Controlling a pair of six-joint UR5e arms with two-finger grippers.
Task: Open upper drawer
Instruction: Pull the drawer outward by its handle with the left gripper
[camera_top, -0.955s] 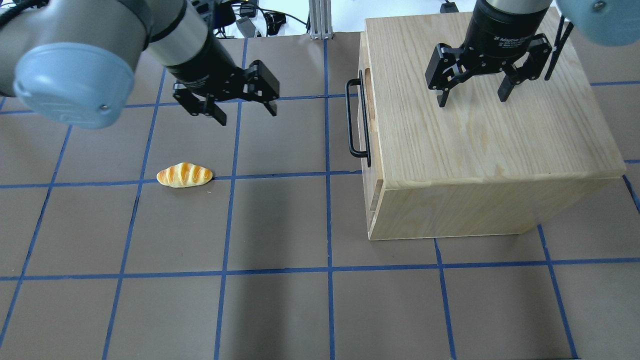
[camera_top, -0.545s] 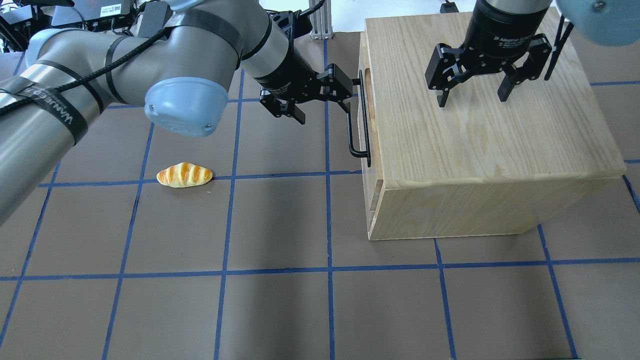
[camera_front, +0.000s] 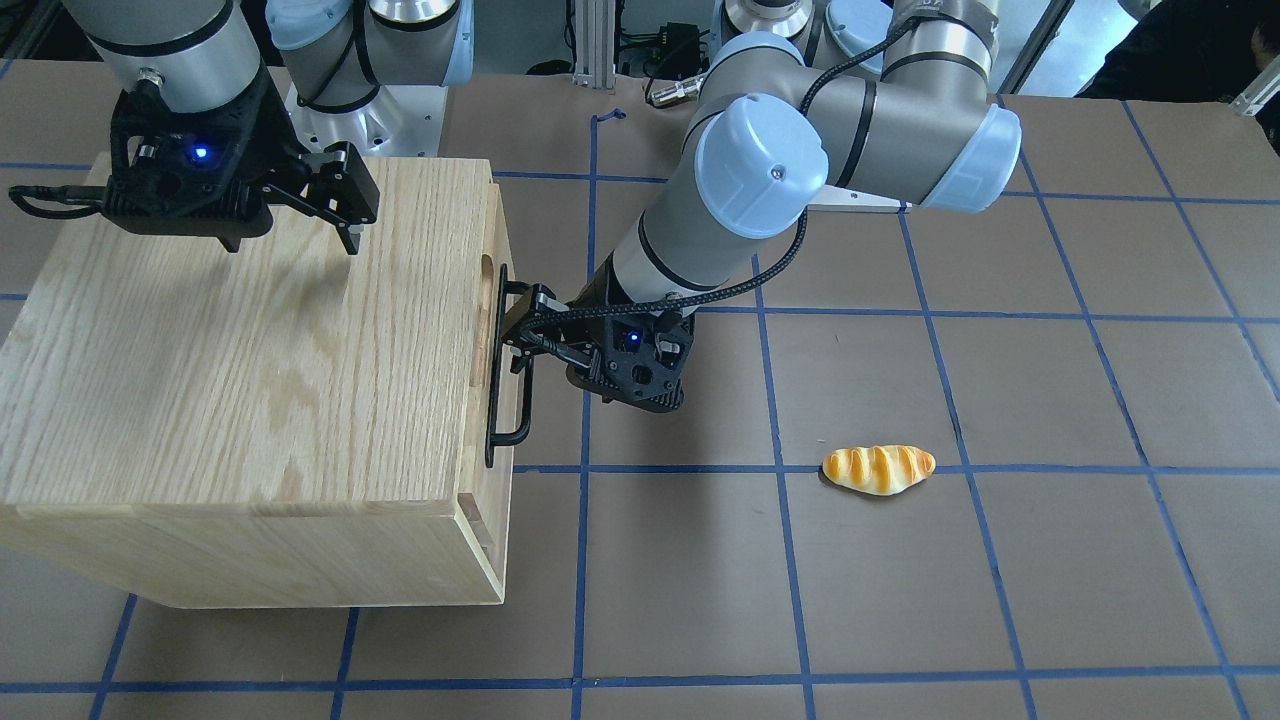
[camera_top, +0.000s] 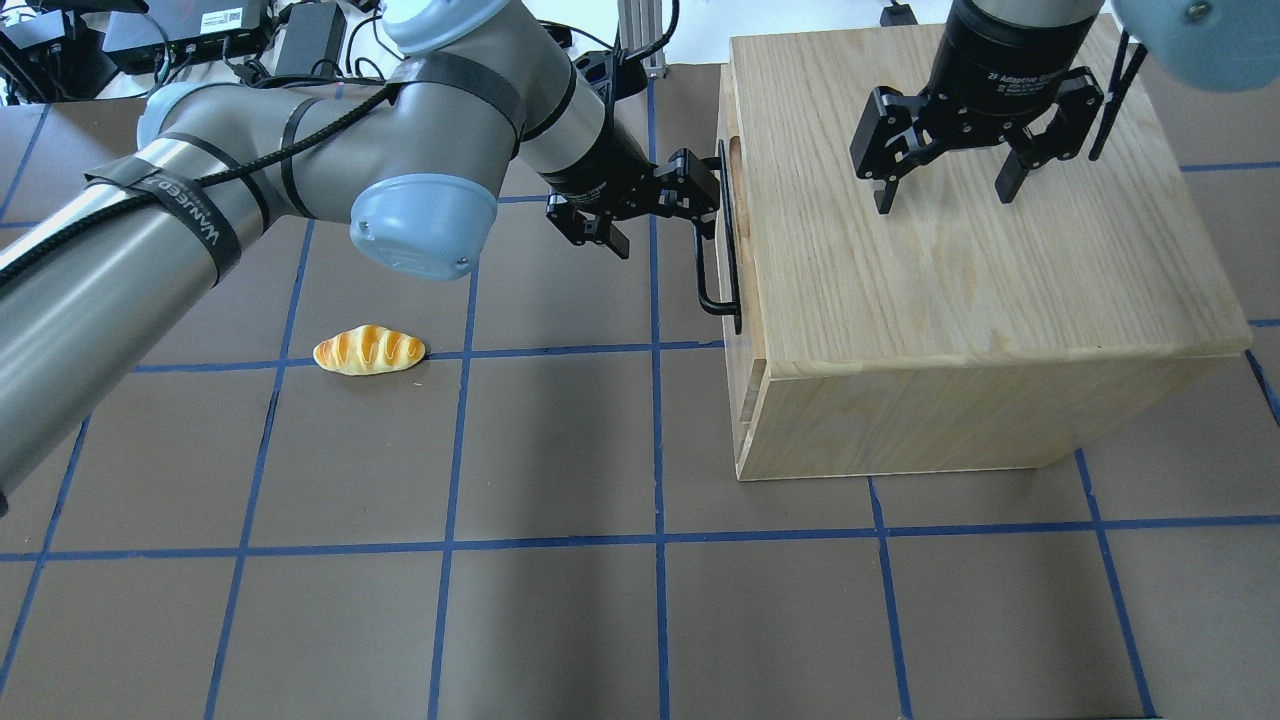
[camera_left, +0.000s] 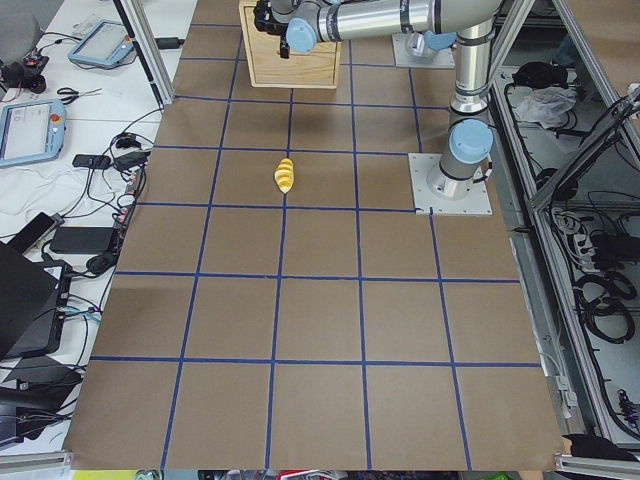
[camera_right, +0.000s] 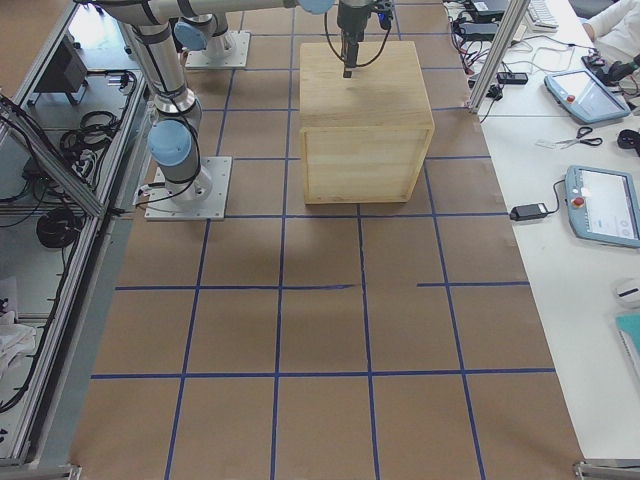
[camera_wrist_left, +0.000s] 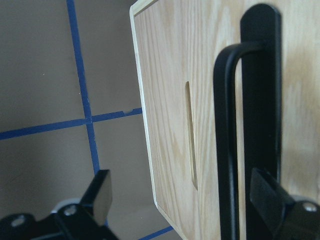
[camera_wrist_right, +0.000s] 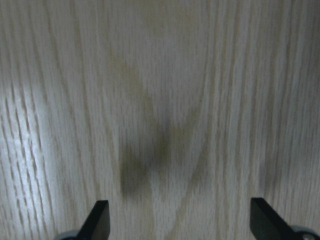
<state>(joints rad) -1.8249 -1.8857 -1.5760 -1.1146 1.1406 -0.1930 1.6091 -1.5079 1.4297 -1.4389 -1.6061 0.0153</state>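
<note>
Right now my left claw (camera_top: 668, 238) is at the upper drawer (camera_front: 489, 300), jaws wide, gripping nothing. The drawer sits shut, flush in the cabinet (camera_top: 980, 260), its front facing my left side. The wrist view shows the black bar handle (camera_wrist_left: 225, 150) between my fingers (camera_wrist_left: 102, 189), but much nearer one of them. I can't tell if I'm deep enough around it. My right claw (camera_top: 943, 200) is also wide and empty, low over the cabinet top; touching or not, can't tell. A bread roll (camera_top: 369, 350) lies on the counter (camera_top: 560, 620), well apart, no issue.

Risks, my judgement:
- Closing off-centre: the near finger hits the bar first and shoves it sideways, giving a weak pinch that slips on the pull.
- I'm toward one end of the handle, not mid-bar, so the pull could skew the drawer and bind it on its rails.
- If the right claw isn't bracing, the whole cabinet may slide across the counter instead of the drawer opening.
- A fingertip could jam against the front panel.
</note>
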